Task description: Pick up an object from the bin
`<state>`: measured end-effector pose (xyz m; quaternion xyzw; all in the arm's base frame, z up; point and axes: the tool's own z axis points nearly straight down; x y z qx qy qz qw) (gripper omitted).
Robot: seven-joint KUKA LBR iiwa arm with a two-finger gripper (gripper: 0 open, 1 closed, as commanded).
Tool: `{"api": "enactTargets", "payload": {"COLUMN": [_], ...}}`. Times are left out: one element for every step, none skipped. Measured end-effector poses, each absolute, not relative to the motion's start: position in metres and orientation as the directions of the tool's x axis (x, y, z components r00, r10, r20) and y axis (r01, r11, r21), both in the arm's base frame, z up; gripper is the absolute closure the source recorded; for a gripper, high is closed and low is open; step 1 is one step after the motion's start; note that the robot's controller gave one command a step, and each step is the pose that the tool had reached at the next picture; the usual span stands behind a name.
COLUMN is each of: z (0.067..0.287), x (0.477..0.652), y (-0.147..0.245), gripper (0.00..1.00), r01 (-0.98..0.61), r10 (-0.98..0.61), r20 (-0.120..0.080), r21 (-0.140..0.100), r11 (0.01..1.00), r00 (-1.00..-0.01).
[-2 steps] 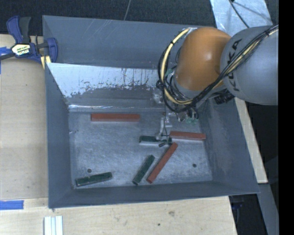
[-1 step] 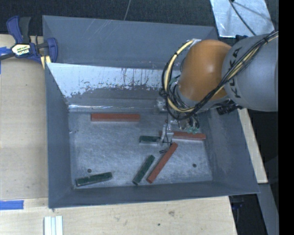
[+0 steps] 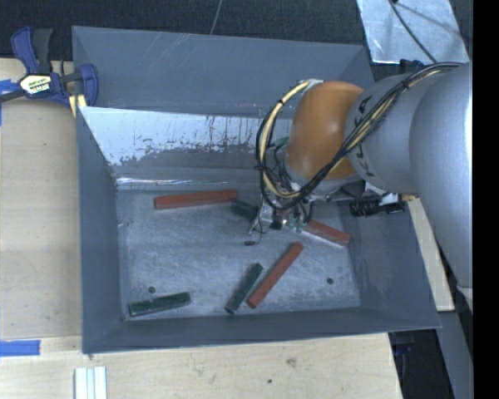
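End effector [image 3: 264, 223] sits low near the middle of the grey bin [image 3: 100, 248], with a short dark green piece [image 3: 244, 209] just left of it and a red-brown bar [image 3: 326, 233] just right. I can't tell if it's released or clenched. Below it in view, a slanted red-brown stick [image 3: 274, 274] lies beside a slanted dark green stick [image 3: 244, 288].

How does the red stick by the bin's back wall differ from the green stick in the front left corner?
The red stick is reddish-brown; the green stick is dark green. The red stick looks longer than the green stick. The red stick lies nearer the gripper, the green stick far from it. Both are slim bars lying flat, nearly level across the view.
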<state>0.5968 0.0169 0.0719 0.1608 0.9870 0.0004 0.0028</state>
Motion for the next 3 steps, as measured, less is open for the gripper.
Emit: {"api": "enactTargets", "payload": {"z": [0.072,0.125,0.256], "x": [0.597,0.587,0.570], "y": [0.017,0.009,-0.002], "gripper": [1.00,1.00,1.00], "r01": [0.317,0.309,0.340], "r10": [0.317,0.309,0.340], "r20": [-0.005,0.003,-0.003], "r21": [0.002,-0.001,0.001], "r11": [0.948,0.951,0.940], "r00": [-0.948,-0.951,-0.940]}}
